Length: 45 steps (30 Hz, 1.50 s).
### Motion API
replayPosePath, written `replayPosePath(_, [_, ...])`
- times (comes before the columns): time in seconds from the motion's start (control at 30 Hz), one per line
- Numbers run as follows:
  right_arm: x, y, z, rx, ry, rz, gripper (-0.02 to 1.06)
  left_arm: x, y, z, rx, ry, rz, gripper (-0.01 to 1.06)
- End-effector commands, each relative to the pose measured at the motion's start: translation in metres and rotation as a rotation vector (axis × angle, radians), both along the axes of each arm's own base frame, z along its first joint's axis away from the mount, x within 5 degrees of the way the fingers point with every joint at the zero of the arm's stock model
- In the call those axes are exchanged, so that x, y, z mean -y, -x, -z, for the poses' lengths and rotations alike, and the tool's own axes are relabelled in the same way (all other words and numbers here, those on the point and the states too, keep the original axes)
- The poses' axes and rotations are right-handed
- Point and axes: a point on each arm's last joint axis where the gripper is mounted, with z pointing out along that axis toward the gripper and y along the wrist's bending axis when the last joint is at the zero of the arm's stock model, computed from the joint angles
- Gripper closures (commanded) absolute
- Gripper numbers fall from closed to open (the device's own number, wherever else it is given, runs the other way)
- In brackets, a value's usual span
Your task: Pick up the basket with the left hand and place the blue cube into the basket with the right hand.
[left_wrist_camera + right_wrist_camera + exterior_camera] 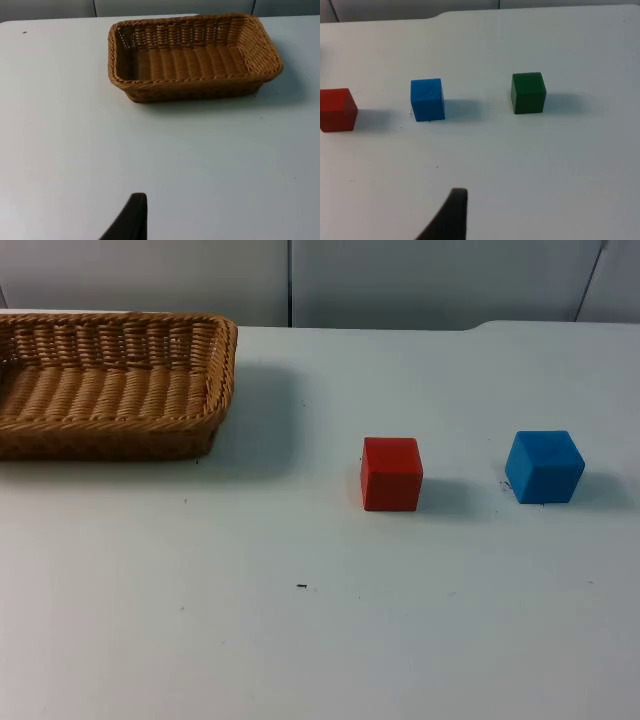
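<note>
Basket (110, 380) sits empty on the white table (300, 640), blue cube (544, 467) well apart beside a red cube (391, 473). Nothing is lifted. We cannot tell either gripper's state. Next, we judge, our left gripper must reach the basket rim.

No readable text, label, brand, number or sign anywhere. Wicker basket (110, 380): plain weave, no tag. Red cube (391, 473), blue cube (544, 467), green cube (528, 92): plain faces, no marks. Tabletop (300, 640): only small dark specks, not letters.
</note>
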Motion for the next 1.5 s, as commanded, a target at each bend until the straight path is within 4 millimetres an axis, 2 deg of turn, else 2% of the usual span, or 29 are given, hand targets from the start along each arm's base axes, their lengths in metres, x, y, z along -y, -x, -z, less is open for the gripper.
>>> replayPosePath(0.0, [0.0, 0.0, -0.001, 0.016, 0.007, 0.008, 0.0, 0.0, 0.0, 0.0, 0.009, 0.006, 0.005, 0.0])
replayPosePath(0.13, [0.001, -0.009, -0.01, -0.022, 0.013, 0.011, 0.0, 0.0, 0.0, 0.0, 0.012, 0.006, 0.005, 0.0])
replayPosePath(0.23, [0.002, -0.029, -0.025, -0.058, 0.023, 0.006, 0.0, 0.0, 0.001, -0.003, 0.027, 0.003, 0.005, 0.0])
replayPosePath(0.27, [0.002, -0.029, -0.025, -0.058, 0.023, 0.006, 0.0, 0.0, 0.001, -0.003, 0.027, 0.003, 0.005, 0.0])
replayPosePath(0.43, [0.002, -0.059, -0.042, -0.057, 0.046, -0.011, 0.0, -0.001, -0.009, -0.024, 0.107, -0.001, 0.001, 0.0])
replayPosePath(0.57, [0.003, -0.095, -0.056, -0.096, 0.044, -0.017, 0.0, -0.001, -0.036, -0.049, 0.138, 0.034, -0.01, 0.0])
replayPosePath(0.6, [0.003, -0.095, -0.056, -0.096, 0.044, -0.017, 0.0, -0.001, -0.036, -0.049, 0.138, 0.034, -0.01, 0.0])
replayPosePath(0.73, [0.004, -0.129, -0.062, -0.139, 0.042, -0.022, 0.0, 0.002, -0.073, -0.066, 0.161, 0.095, 0.017, 0.0])
replayPosePath(0.77, [0.004, -0.129, -0.062, -0.139, 0.042, -0.022, 0.0, 0.002, -0.073, -0.066, 0.161, 0.095, 0.017, 0.0])
replayPosePath(0.9, [0.003, -0.159, -0.059, -0.149, 0.028, -0.031, 0.0, 0.006, -0.12, -0.07, 0.106, 0.214, 0.018, 0.0])
replayPosePath(0.93, [0.003, -0.159, -0.059, -0.149, 0.028, -0.031, 0.0, 0.006, -0.12, -0.07, 0.106, 0.214, 0.018, 0.0])
replayPosePath(0.97, [0.003, -0.166, -0.057, -0.147, 0.015, -0.034, 0.0, 0.006, -0.134, -0.068, 0.084, 0.247, 0.009, 0.0])
replayPosePath(1.03, [0.002, -0.178, -0.052, -0.161, -0.01, -0.037, 0.0, 0.006, -0.159, -0.062, 0.067, 0.334, -0.019, 0.0])
replayPosePath(1.07, [0.002, -0.182, -0.049, -0.169, -0.01, -0.038, 0.0, 0.007, -0.18, -0.054, 0.022, 0.368, -0.03, 0.0])
replayPosePath(1.1, [0.002, -0.182, -0.049, -0.169, -0.01, -0.038, 0.0, 0.007, -0.18, -0.054, 0.022, 0.368, -0.03, 0.0])
replayPosePath(1.23, [0.002, -0.19, -0.05, -0.149, 0.003, -0.046, 0.0, 0.008, -0.228, -0.029, -0.099, 0.469, -0.072, 0.0])
replayPosePath(1.27, [0.002, -0.19, -0.05, -0.149, 0.003, -0.046, 0.0, 0.008, -0.228, -0.029, -0.099, 0.469, -0.072, 0.0])
replayPosePath(1.4, [0.002, -0.195, -0.06, -0.117, 0.011, -0.049, 0.0, 0.009, -0.269, -0.002, -0.198, 0.534, -0.111, 0.0])
replayPosePath(1.47, [0.002, -0.196, -0.064, -0.107, 0.01, -0.049, 0.0, 0.009, -0.277, 0.004, -0.217, 0.556, -0.13, 0.0])
